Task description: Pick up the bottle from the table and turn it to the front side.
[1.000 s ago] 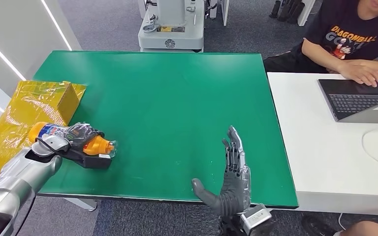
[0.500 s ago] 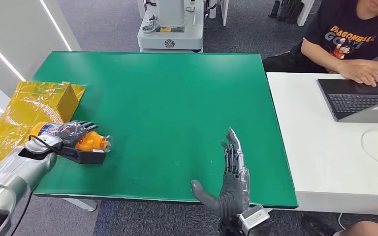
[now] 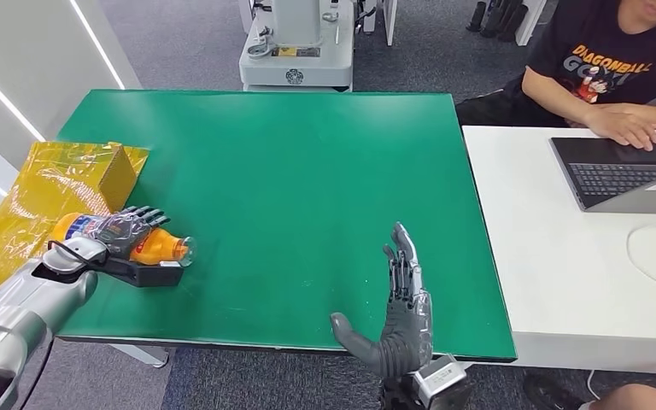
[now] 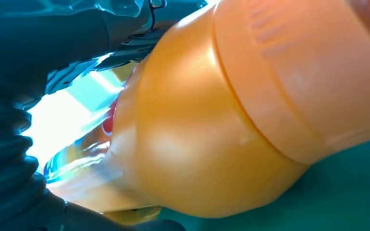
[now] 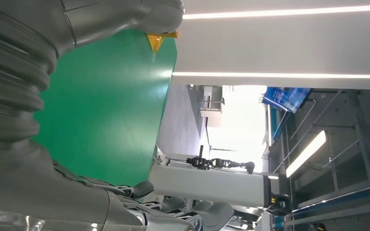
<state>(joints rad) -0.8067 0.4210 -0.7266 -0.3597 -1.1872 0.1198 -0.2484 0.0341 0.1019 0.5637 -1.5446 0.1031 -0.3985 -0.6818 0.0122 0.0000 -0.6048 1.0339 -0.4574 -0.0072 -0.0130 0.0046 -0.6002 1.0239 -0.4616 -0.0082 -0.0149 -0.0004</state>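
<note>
The left hand (image 3: 124,229) reaches in over the table's (image 3: 290,171) left edge, fingers open over one orange bottle (image 3: 155,247) lying on its side there, neck toward the table's middle. The right hand (image 3: 401,320) stands upright at the near edge, fingers straight and spread, holding nothing.

We see the orange plastic bottle (image 3: 149,246) lying near the green table's (image 3: 290,171) left edge, yellow-taped box behind it at that edge.
</note>
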